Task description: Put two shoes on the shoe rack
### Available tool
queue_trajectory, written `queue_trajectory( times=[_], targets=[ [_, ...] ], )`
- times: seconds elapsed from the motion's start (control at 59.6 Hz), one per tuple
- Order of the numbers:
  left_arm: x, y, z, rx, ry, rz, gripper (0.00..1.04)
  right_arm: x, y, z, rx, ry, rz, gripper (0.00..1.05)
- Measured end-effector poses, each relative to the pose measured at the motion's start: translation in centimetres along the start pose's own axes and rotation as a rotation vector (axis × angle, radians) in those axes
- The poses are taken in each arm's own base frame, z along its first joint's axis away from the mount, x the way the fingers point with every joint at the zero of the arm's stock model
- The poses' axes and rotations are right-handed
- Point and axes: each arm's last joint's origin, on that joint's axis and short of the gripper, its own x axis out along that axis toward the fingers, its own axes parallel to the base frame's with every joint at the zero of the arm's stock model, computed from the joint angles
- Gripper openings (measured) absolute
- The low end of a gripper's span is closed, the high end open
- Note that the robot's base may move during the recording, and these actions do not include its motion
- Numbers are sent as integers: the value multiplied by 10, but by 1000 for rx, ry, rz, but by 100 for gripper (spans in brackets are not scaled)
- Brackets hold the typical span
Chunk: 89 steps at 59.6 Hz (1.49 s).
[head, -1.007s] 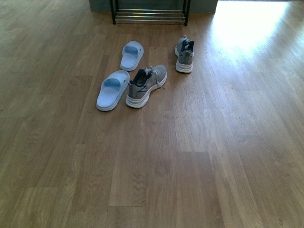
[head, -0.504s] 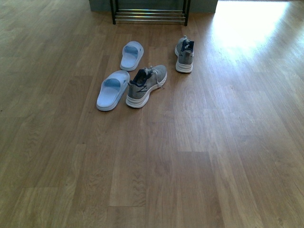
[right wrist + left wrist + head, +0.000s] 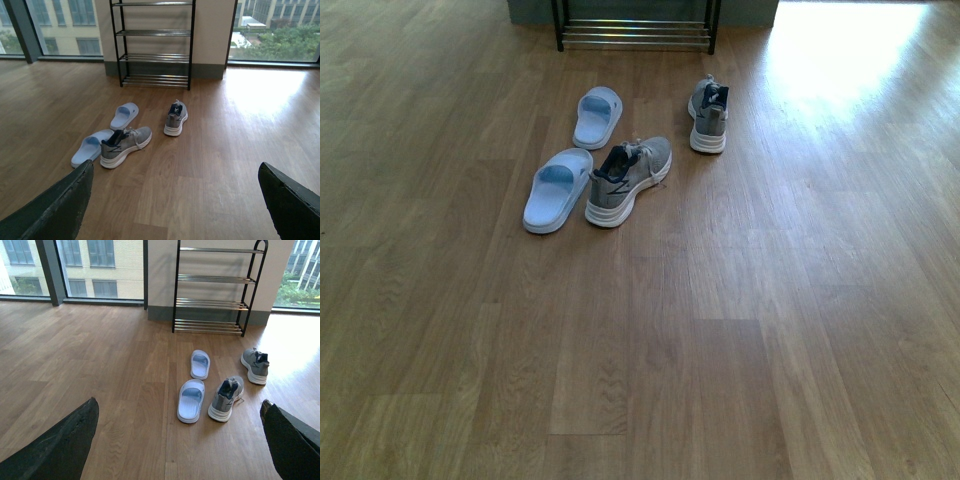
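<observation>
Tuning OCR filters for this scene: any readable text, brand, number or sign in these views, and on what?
No readable text in any view.
nearer sneaker: a dark mark on its side, a shape only, with no letters to make out.
farther sneaker, near slide, far slide, shoe rack: no print, label or number shows.

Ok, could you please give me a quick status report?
Left hand, right hand open, empty. Near sneaker, far sneaker on floor, off the rack. Two slippers beside them.
</observation>
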Motion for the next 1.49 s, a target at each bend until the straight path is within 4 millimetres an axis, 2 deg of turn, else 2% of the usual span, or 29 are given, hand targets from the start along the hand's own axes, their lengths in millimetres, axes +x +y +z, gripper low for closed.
queue_trajectory(
  times=[1.494],
  targets=[
    [0,0,0,0,0,0,95,0,0,0,0,0,0,95]
  ],
)
